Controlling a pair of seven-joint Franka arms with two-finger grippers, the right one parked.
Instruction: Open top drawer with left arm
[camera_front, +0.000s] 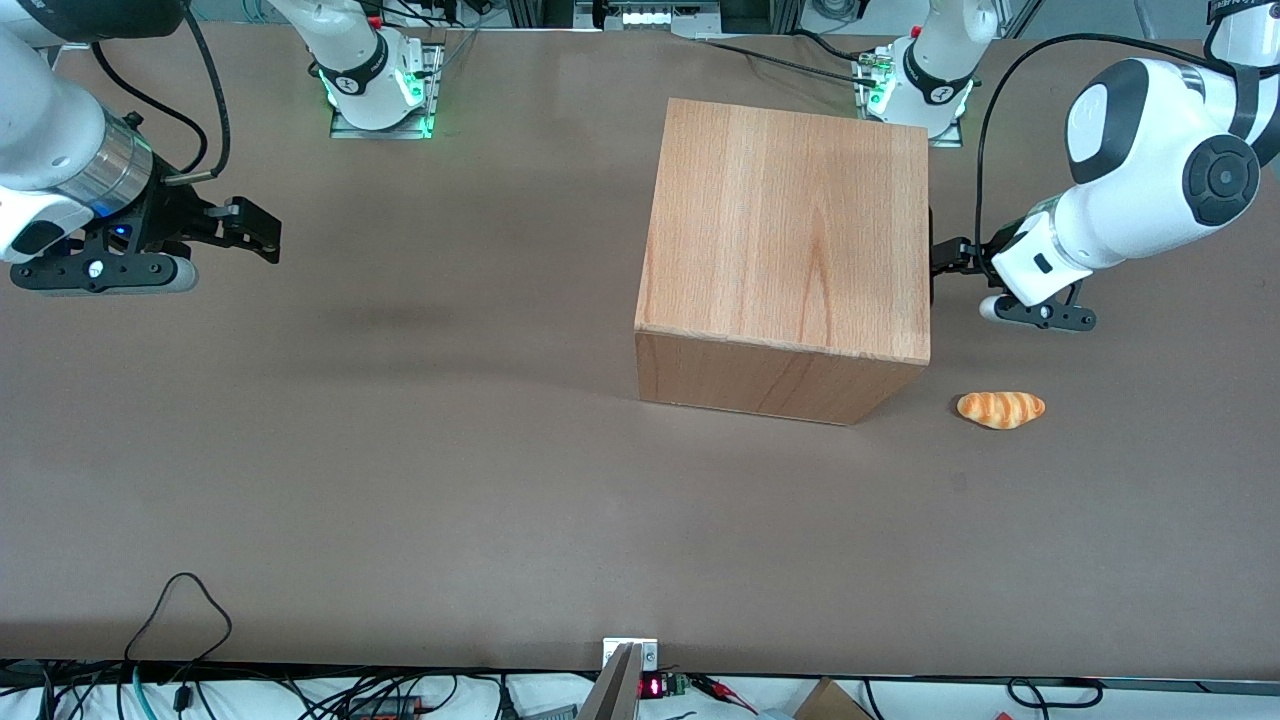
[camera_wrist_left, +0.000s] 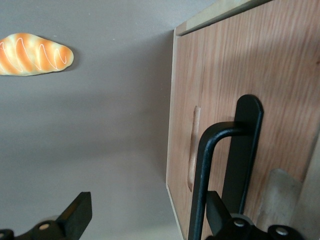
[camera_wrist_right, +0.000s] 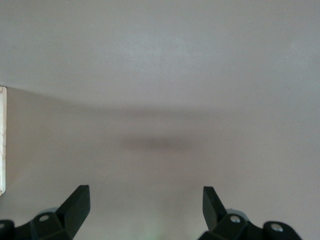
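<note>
One spread-open claw straddles the top drawer's black handle.

No text, label or number is legible anywhere

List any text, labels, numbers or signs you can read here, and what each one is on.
None can be read with confidence.
Red digits glow on a small display at the table's near edge: too small to read.
The cabinet, its top drawer, the black bar handle and the bread roll carry no text.
The left arm's pincer, at the drawer front, is unmarked.
</note>
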